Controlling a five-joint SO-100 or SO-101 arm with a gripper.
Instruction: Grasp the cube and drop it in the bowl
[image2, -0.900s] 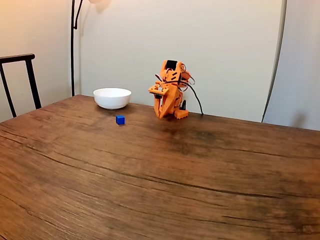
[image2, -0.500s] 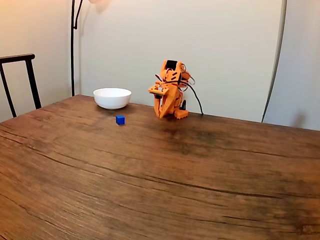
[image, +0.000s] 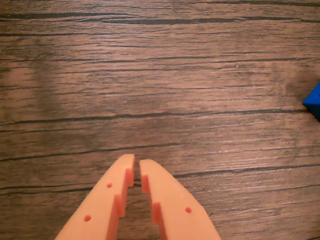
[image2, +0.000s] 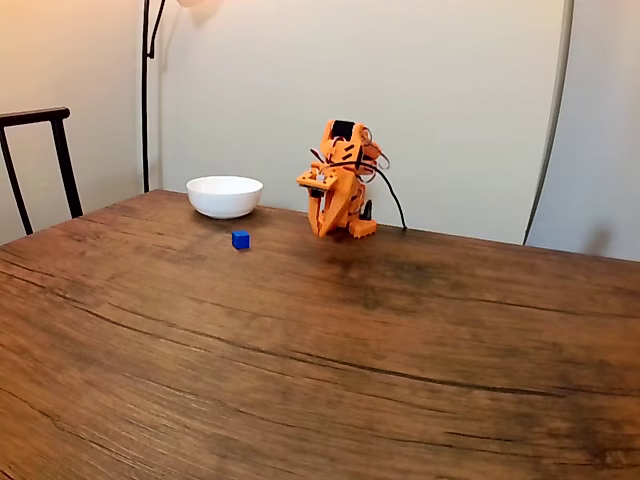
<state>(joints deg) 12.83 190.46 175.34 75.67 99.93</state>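
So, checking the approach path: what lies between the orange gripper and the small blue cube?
Only bare wooden table between gripper and cube, per the fixed view.

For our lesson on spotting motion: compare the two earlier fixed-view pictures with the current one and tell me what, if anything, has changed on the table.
Nothing has visibly changed. The folded orange robot arm, the small bright-blue cube and the white round bowl all sit on the brown wooden table just as before. The end effector holds nothing, its jaws nearly closed above bare wood.
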